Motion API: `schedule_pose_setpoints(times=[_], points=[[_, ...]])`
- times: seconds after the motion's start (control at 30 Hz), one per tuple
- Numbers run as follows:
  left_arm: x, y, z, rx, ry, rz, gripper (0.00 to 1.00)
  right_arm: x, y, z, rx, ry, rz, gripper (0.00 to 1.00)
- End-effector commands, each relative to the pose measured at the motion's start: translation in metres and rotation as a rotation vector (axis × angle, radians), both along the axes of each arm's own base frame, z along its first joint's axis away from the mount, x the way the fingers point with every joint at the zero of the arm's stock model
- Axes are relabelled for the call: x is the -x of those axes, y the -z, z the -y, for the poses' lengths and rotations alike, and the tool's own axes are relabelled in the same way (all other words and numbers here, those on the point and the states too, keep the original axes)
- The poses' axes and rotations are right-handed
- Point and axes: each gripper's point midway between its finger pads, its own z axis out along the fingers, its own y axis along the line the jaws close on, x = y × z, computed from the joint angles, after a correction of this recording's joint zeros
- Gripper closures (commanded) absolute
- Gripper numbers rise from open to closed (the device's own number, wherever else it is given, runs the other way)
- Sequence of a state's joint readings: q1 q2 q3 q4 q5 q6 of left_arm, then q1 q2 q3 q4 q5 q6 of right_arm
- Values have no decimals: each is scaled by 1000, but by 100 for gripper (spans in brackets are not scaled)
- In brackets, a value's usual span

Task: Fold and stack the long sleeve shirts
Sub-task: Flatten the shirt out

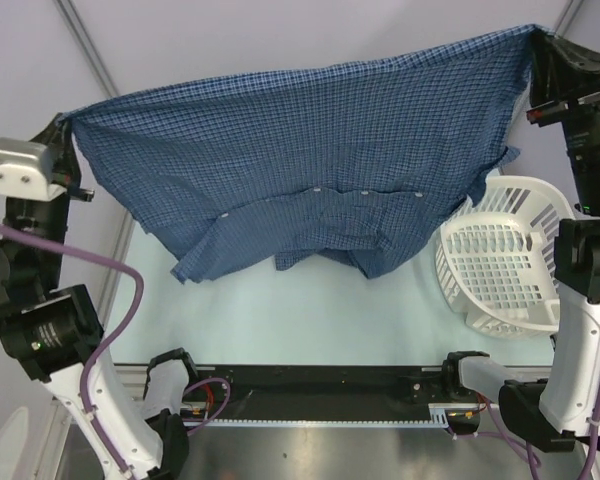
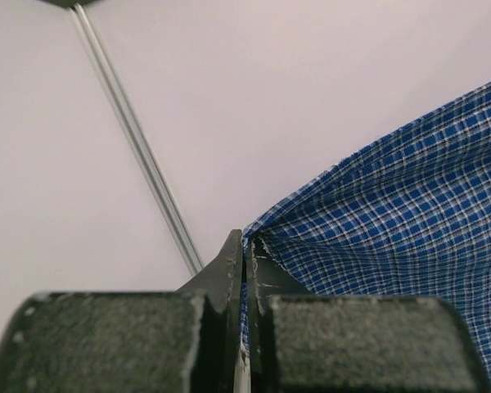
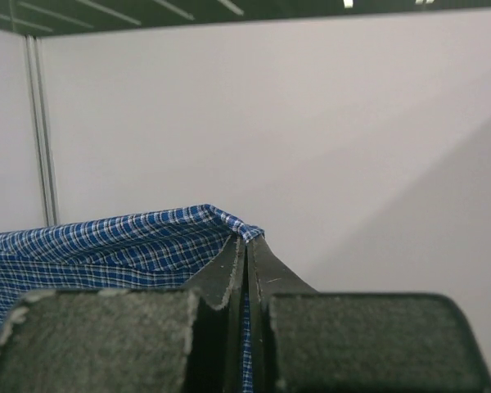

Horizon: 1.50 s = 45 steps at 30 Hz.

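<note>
- Shirt [image 1: 310,150] stretched L-R, long axis across bench [image 1: 310,320], lower part sagging toward it.
- L hand [image 1: 66,122] + R hand [image 1: 536,42] each clamped on a top corner, at opposite ends.

A white plastic slatted laundry basket [image 1: 500,255] sits at about three o'clock on the pale green table [image 1: 310,310], with a plain grey wall [image 1: 280,35] bearing a thin metal strip [image 2: 139,139] toward twelve o'clock.
</note>
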<state>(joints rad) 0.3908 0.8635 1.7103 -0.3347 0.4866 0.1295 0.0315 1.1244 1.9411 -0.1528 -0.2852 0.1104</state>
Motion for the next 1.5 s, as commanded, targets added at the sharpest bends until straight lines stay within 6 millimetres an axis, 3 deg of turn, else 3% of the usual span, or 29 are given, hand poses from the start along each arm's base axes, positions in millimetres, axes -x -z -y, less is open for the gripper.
schedule_pose_setpoints(times=[0.0, 0.1, 0.23, 0.37, 0.47, 0.5, 0.57, 0.6, 0.67, 0.7, 0.73, 0.77, 0.8, 0.83, 0.87, 0.93, 0.97, 1.0, 1.03, 1.07, 1.13, 1.17, 1.23, 1.27, 1.3, 1.37, 1.4, 1.43, 1.47], points=[[41, -56, -10, 95, -97, 200, 100, 40, -53, 24, -63, 118, 192, 100], [37, -60, -7, 107, -70, 191, 100, 35, -53, 22, -41, 116, 186, 100], [3, -33, 1, 75, 26, 68, 100, -11, -14, 12, 25, 86, 75, 100], [-50, 20, 3, 38, 143, -120, 100, -73, 55, -8, 93, 2, -100, 100], [-86, 69, -1, 60, 209, -262, 100, -125, 122, -23, 127, -45, -248, 100], [-112, 98, -9, 102, 214, -340, 100, -142, 151, -26, 130, -53, -310, 100], [-136, 124, -15, 146, 218, -406, 100, -173, 180, -36, 129, -76, -364, 100], [-163, 150, -16, 170, 241, -478, 100, -184, 190, -40, 118, -88, -387, 100], [-189, 167, -17, 177, 246, -513, 100, -204, 186, -44, 81, -98, -381, 100], [-200, 155, -18, 163, 233, -471, 100, -229, 200, -45, 68, -91, -413, 100], [-221, 161, -23, 193, 222, -481, 100, -233, 164, -38, 37, -55, -326, 100], [-229, 147, -28, 202, 204, -442, 100, -238, 149, -34, 11, -38, -291, 100], [-230, 100, -33, 183, 180, -317, 100, -257, 148, -28, -23, -23, -292, 100], [-244, 88, -48, 207, 120, -278, 100, -256, 118, -19, -62, 7, -212, 100], [-240, 53, -57, 202, 80, -170, 100, -242, 72, -12, -94, 19, -104, 100], [-212, -18, -77, 308, 39, 48, 100, -228, 24, 11, -188, 36, 29, 100], [-182, -61, -76, 304, 76, 220, 100, -204, -9, 16, -212, 22, 127, 100], [-164, -78, -88, 323, 67, 292, 100, -190, -25, 20, -242, 3, 183, 100], [-150, -94, -90, 373, 91, 351, 100, -156, -53, 26, -259, 2, 303, 100], [-133, -110, -86, 364, 111, 410, 100, -136, -67, 26, -256, -5, 362, 100], [-117, -119, -85, 353, 136, 445, 100, -109, -82, 27, -238, 2, 429, 100], [-113, -117, -70, 285, 188, 436, 100, -107, -82, 35, -221, 25, 431, 100], [-131, -80, -59, 245, 247, 331, 100, -137, -48, 28, -142, 23, 339, 100], [-137, -58, -40, 163, 330, 259, 100, -137, -38, 24, -109, 15, 316, 100], [-152, -19, -43, 180, 339, 170, 100, -169, 5, 17, -51, 1, 216, 100], [-167, 29, -37, 109, 365, 65, 100, -186, 54, -1, 71, -39, 111, 100], [-182, 84, -38, 122, 388, -50, 100, -192, 79, -11, 119, -58, 72, 100], [-181, 103, -36, 74, 377, -73, 99, -214, 147, -22, 175, -97, -69, 100], [-184, 130, -34, 57, 388, -132, 99, -219, 175, -20, 225, -72, -112, 100]])
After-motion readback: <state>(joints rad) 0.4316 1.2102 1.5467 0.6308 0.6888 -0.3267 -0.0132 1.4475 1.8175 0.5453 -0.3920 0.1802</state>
